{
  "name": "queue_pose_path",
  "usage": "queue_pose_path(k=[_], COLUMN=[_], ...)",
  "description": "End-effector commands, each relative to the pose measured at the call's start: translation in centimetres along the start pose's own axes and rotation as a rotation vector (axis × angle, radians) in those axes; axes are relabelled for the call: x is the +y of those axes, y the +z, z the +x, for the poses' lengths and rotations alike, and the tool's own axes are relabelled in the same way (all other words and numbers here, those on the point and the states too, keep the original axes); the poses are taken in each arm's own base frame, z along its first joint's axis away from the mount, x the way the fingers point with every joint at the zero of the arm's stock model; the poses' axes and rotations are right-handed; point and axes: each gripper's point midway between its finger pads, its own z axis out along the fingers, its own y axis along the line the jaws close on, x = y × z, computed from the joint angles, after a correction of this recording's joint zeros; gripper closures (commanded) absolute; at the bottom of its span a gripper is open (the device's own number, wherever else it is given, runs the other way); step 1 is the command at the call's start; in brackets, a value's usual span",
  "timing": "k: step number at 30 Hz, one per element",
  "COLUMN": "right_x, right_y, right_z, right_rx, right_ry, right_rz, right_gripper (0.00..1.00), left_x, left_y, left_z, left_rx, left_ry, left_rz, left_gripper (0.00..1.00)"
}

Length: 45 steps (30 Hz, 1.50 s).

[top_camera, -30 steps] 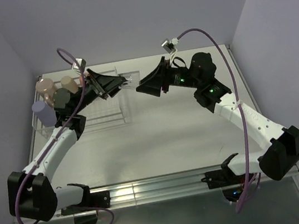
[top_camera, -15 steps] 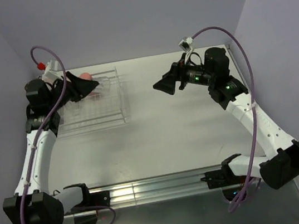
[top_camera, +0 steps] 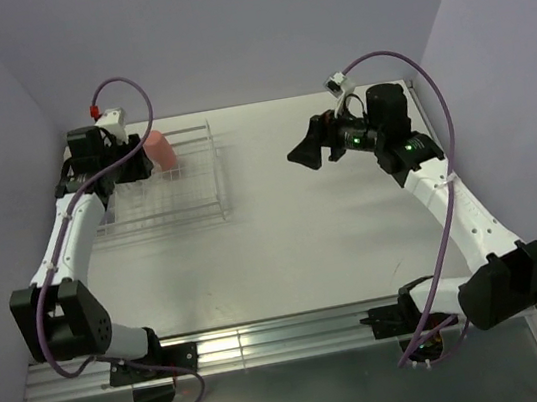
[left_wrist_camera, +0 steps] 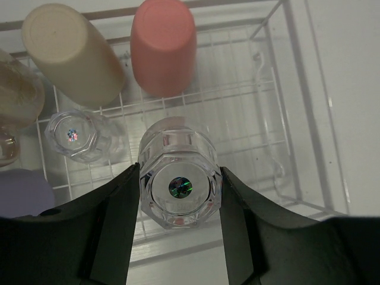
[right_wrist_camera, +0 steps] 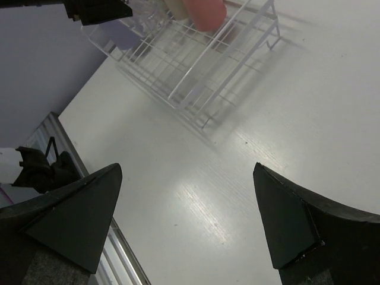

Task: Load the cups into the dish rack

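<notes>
Now, left gripper (left_wrist_camera: pixel 178 173): clenched on a clear glass (left_wrist_camera: pixel 180 189), with one finger pressed to each side of it.
Held item: the clear glass is upside down, base toward the wrist camera, above the near wires of the dish rack (left_wrist_camera: pixel 261 101); I cannot tell whether its rim touches the wires.
Rack, far side: a coral-red cup (left_wrist_camera: pixel 164 47) stands base up, just beside a tan cup (left_wrist_camera: pixel 71 56) that is also base up.
Rack, middle: a second glass (left_wrist_camera: pixel 74 135) stands base up, near the tan cup and left of the held one.
Rack, near left: a lavender cup (left_wrist_camera: pixel 21 193) is partly hidden behind the left gripper's finger.
Frame edge: a pale translucent vessel (left_wrist_camera: pixel 15 98), possibly the pink mug, is cut off at the left of the wrist view.
Right side: the right gripper (right_wrist_camera: pixel 187 219) is released, its jaws wide apart with nothing between them, above the bare table (right_wrist_camera: pixel 267 130) and well apart from the dish rack.
Overhead: the dish rack sits at the far left of the table.
</notes>
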Motion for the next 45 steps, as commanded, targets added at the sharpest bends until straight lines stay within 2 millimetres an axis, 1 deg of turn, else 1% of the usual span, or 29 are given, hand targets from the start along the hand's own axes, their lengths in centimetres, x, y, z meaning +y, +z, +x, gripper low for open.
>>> queue_pose_path(k=[1, 3, 4, 5, 6, 10, 14, 18, 26, 29, 32, 33, 36, 40, 43, 44, 45], right_x=[0.4, 0.1, 0.2, 0.1, 0.0, -0.3, -0.4, -0.4, -0.4, -0.6, -0.6, -0.5, -0.6, -0.4, -0.5, -0.4, -0.4], right_y=[-0.3, -0.2, -0.3, -0.3, -0.3, -0.5, -0.4, -0.3, -0.4, -0.3, -0.2, -0.2, -0.1, -0.1, -0.1, -0.1, -0.1], right_z=[-2.0, -1.9, -2.1, -2.1, -2.0, -2.1, -1.8, -1.8, -1.9, -1.7, -1.6, -1.6, -1.6, -1.6, -1.5, -1.5, -1.5], right_rx=[-0.034, -0.027, -0.03, -0.027, -0.023, -0.021, -0.015, -0.011, -0.004, 0.0, 0.005, 0.006, 0.009, 0.011, 0.016, 0.016, 0.017], right_ry=[-0.054, -0.051, -0.058, -0.056, -0.055, -0.058, -0.046, -0.045, -0.051, -0.045, -0.038, -0.038, -0.033, -0.034, -0.025, -0.028, -0.027], right_rz=[-0.005, 0.001, 0.002, 0.005, 0.008, 0.015, 0.016, 0.008, 0.009, 0.01, 0.006, 0.001, 0.002, -0.004, -0.004, -0.009, -0.009], right_gripper=[0.0, 0.0, 0.0, 0.0, 0.0, 0.0, 0.0, 0.0, 0.0, 0.0, 0.0, 0.0, 0.0, 0.0, 0.0, 0.0, 0.0], left_x=[1.2, 1.6, 1.8, 1.8, 2.1, 2.5, 2.8, 3.0, 2.8, 2.8, 2.9, 3.0, 3.1, 3.1, 3.0, 3.1, 3.0], left_y=[0.8, 1.8, 2.6, 2.9, 3.6, 4.9, 5.8, 6.7, 7.9, 8.3, 8.6, 8.8, 9.3, 9.6, 9.7, 9.7, 9.7], left_z=[-3.3, -3.5, -2.9, -2.9, -2.4, -1.4, -0.3, 0.9, 2.9, 3.4, 4.0, 4.2, 4.9, 5.2, 5.2, 5.3, 5.4], left_rx=[-0.094, -0.103, -0.082, -0.079, -0.062, -0.042, -0.014, 0.017, 0.062, 0.068, 0.082, 0.085, 0.105, 0.112, 0.118, 0.122, 0.123], left_ry=[0.099, 0.102, 0.1, 0.101, 0.098, 0.099, 0.098, 0.099, 0.098, 0.101, 0.097, 0.098, 0.096, 0.096, 0.092, 0.089, 0.09], left_rz=[-0.048, -0.055, -0.054, -0.052, -0.061, -0.064, -0.067, -0.068, -0.057, -0.056, -0.057, -0.059, -0.058, -0.054, -0.049, -0.05, -0.049], left_gripper=[1.0, 1.0, 1.0, 1.0, 1.0, 1.0, 0.99, 0.95, 0.95, 0.93, 0.89, 0.86, 0.84, 0.8, 0.69, 0.6, 0.55])
